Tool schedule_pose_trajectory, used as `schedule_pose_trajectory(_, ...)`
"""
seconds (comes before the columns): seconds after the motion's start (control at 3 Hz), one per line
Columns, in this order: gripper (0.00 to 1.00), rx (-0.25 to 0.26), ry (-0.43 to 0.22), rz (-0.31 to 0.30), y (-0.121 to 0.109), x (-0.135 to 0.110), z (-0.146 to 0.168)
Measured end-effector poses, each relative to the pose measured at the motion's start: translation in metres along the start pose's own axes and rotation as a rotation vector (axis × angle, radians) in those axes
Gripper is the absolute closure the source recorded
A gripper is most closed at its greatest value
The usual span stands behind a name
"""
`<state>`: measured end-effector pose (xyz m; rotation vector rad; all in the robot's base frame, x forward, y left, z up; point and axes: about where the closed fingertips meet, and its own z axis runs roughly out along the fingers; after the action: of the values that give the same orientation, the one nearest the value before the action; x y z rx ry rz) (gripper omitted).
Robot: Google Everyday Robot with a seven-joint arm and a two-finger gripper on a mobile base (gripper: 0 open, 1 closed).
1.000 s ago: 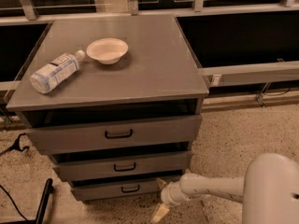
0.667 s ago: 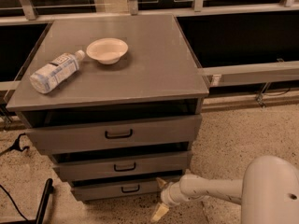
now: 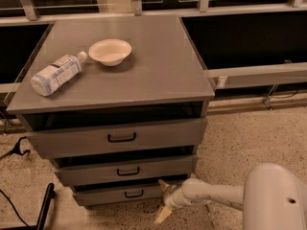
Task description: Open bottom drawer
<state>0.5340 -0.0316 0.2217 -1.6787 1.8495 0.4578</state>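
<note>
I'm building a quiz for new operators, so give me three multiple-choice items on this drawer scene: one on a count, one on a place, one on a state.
1. How many drawers has the cabinet?
A. Two. B. Three. C. Four.
2. Where is the gripper?
A. On the cabinet top. B. Low, by the right end of the bottom drawer. C. Left of the cabinet.
3. How does the bottle rest?
A. Upright. B. Hanging off the edge. C. Lying on its side.

Answers: 1 B, three drawer fronts are stacked one below another. 2 B, the gripper sits open just right of that lowest front. 3 C, the bottle lies flat on the cabinet top.
</note>
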Motion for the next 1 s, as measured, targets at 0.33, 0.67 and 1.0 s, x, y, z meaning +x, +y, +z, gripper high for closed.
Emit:
schedule_pose_trajectory(0.33, 0.00, -0.003, 0.009, -0.012, -0.010, 0.009, 0.014)
schedule_pose_trajectory(0.67, 0.00, 0.004, 0.051, -0.011, -0.043, 0.034, 0.032)
schedule_pose_trajectory(1.0, 0.00, -0.016, 0.058, 0.005, -0.041, 0.035, 0.035)
